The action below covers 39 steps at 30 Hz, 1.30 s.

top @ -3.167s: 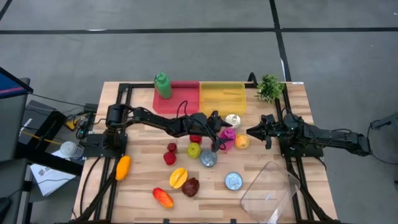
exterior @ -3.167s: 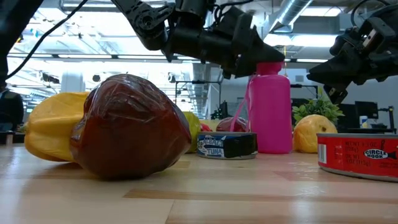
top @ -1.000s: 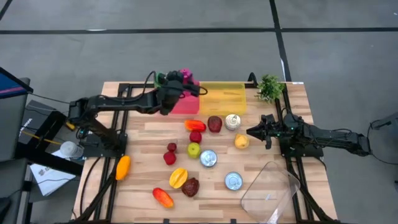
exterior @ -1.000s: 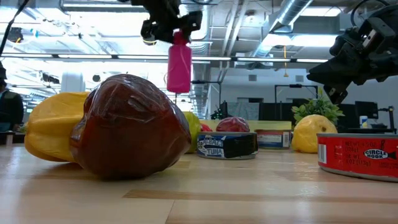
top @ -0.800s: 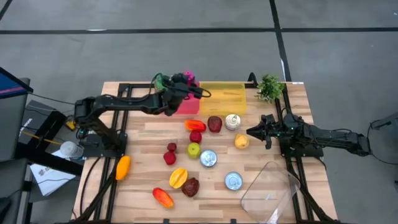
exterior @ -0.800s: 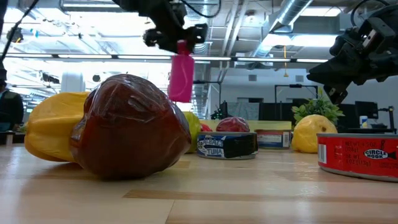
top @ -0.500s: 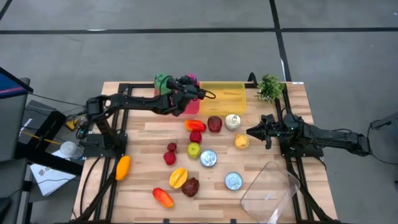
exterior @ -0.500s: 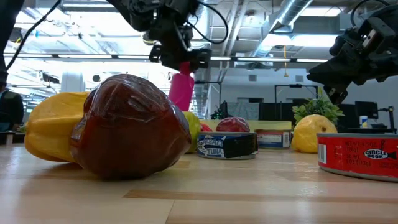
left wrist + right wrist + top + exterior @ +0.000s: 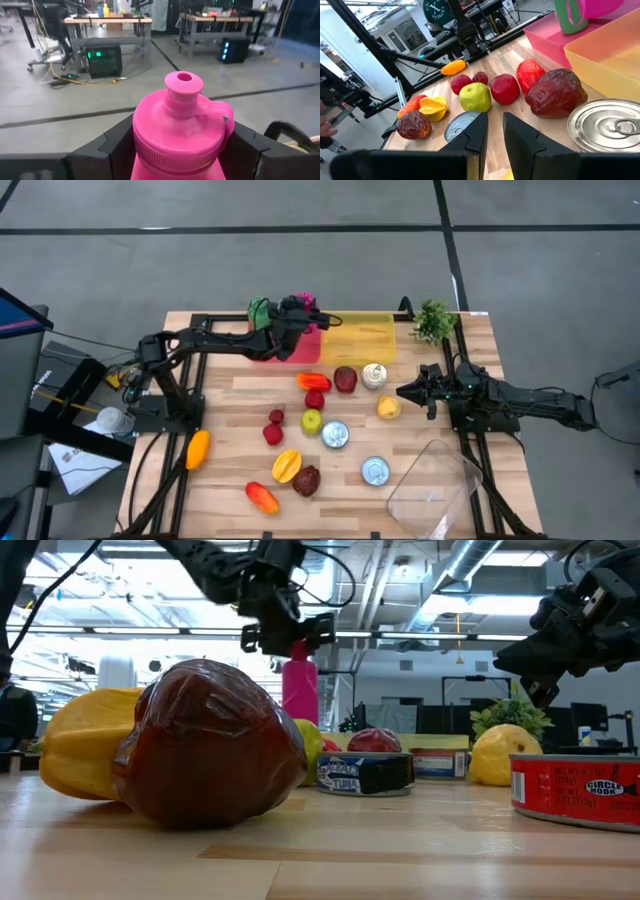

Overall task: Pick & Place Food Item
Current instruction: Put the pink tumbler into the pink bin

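pink bin [image 9: 262, 347]: green bottle [image 9: 259, 311] standing in it, and the pink bottle [image 9: 303, 303] is right over it too
yellow bin [image 9: 358, 336]: just beside the pink one, looks bare inside
left gripper [image 9: 292, 313]: fingers clamped on the pink bottle's neck, over the pink bin
right gripper [image 9: 403, 392]: fingers nearly together, nothing in them, near the lemon [image 9: 388, 407]
table [image 9: 220, 470]: wood top with loose fruit and tins, plus a clear tub [image 9: 432, 484] at the front right
room: open workshop, benches and ceiling ducts behind
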Motion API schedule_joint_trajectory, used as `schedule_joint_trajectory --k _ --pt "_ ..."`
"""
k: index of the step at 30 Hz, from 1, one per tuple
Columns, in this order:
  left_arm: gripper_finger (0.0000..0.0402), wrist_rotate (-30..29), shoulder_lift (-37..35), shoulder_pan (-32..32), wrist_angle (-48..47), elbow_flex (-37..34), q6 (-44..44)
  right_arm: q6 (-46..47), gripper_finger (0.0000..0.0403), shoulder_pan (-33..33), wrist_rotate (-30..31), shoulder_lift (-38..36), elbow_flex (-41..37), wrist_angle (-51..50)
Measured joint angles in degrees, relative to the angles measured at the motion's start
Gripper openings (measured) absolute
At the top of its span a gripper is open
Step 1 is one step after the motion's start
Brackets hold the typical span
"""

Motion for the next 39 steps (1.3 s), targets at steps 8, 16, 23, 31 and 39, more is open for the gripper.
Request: schedule_joint_trajectory --k 8,16,23,31,39 --pt "0.0218 3.7 -3.8 1.6 13.6 -9.1 3.1 0.0 0.0058 0.0 0.0 0.0 0.0 0.0" --pt "0.0218 6.5 -2.5 2.4 12.6 -8.7 4.3 0.0 0.0058 0.0 0.0 0.0 0.0 0.0" --pt "0.0218 6.8 0.9 2.8 12.4 -8.7 4.3 0.0 0.0058 0.0 0.0 0.0 0.0 0.0" --pt "0.0218 9.1 1.4 5.1 12.0 -8.7 3.9 -0.1 0.0058 0.0 0.0 0.0 0.0 0.0" --pt "0.0218 10.4 4.4 5.1 11.8 -8.7 3.9 -0.2 0.0058 0.0 0.0 0.0 0.0 0.0"
